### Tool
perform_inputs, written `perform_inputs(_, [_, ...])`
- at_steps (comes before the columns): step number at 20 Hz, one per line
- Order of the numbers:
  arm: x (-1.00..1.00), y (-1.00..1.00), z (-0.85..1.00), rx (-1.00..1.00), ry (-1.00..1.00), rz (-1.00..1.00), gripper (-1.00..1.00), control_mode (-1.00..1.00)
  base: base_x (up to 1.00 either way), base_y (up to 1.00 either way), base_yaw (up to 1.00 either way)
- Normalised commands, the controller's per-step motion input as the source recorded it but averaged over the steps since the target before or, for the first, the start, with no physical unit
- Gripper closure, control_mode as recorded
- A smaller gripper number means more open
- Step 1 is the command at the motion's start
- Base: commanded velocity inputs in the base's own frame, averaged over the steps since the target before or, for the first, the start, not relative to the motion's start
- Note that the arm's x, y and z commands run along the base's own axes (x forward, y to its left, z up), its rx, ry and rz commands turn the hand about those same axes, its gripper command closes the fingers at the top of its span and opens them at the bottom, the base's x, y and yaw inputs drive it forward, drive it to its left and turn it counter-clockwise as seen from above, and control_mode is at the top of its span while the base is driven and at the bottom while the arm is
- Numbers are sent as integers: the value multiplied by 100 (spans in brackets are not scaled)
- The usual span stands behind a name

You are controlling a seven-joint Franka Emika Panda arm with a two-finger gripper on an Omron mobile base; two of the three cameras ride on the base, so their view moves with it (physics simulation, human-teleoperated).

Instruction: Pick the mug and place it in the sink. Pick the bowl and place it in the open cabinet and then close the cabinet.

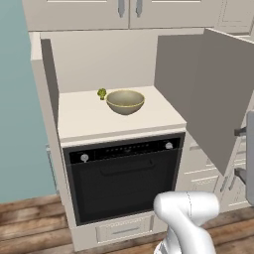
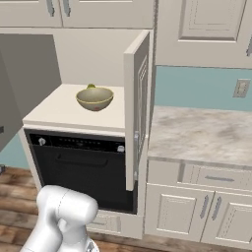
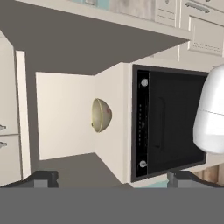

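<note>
1. 1 bowl [image 1: 125,101] sits upright on the floor of the open cabinet [image 1: 94,59], directly above the oven [image 1: 124,173].
2. 1 small green item [image 1: 101,93] stands just beside the bowl, toward the back wall.
3. The cabinet's 2 doors both stand open: the left door [image 2: 19,83] swings wide, and the right door [image 2: 138,108] juts out toward the camera.
4. The oven front carries 2 round knobs, 1 at each end of its control strip.
5. The fingers [image 3: 113,178] are spread fully apart and hold nothing; 2 dark tips show in the hand view, well apart from the bowl.
6. 1 marbled worktop [image 2: 202,135] lies right of the cabinet.
</note>
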Motion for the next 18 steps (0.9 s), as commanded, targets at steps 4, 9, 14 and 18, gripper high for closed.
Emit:
perform_inputs(4, [-22,-11,44,0,-10,0,-100,-100,0,0,0])
perform_inputs(9, [-5,-37,25,1,0,0,-100,-100,0,0,0])
perform_inputs(14, [-5,-59,6,1,0,0,-100,-100,0,0,0])
perform_inputs(18, [-12,-78,-1,0,0,0,-100,-100,0,0,0])
